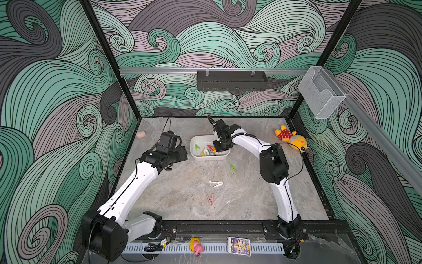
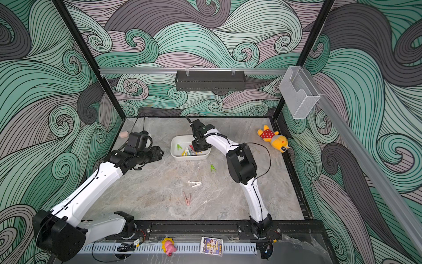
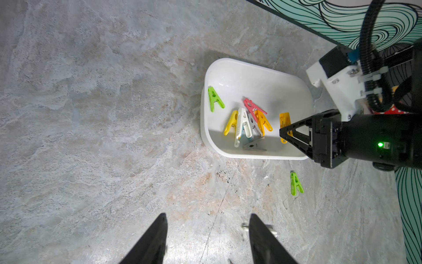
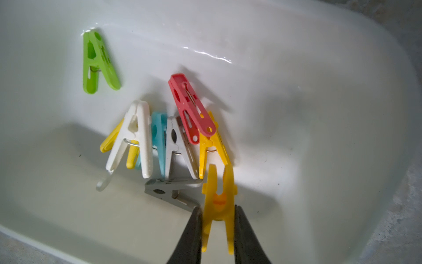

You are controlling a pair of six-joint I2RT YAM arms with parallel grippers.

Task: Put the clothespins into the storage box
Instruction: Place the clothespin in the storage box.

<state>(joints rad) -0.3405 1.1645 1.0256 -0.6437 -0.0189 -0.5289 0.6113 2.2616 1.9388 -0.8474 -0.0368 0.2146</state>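
Right fingers (image 4: 191, 233): narrow, pinching a yellow A-shaped plastic clothespin (image 4: 218, 198) by its sides, just above the box floor.
Storage box (image 1: 209, 157): shallow white plastic rectangular tub on the grey marbled surface (image 1: 182, 194), between the two arms, towards the back wall.
Left fingers (image 3: 157, 237): spread wide, nothing between them, above bare surface beside the box.
Inside the box: a lime-green plastic clothespin (image 4: 98, 61) lying alone; a red clothespin (image 4: 191, 109), a white clothespin (image 4: 139, 137), a blue clothespin (image 4: 158, 137), a grey clothespin (image 4: 166, 189) and other yellow ones heaped together, touching.
Loose on the surface: a green plastic peg (image 1: 232, 168) near the box; a white plastic peg (image 1: 216, 183) and a pink plastic peg (image 1: 210, 198) nearer the arm bases, each apart.
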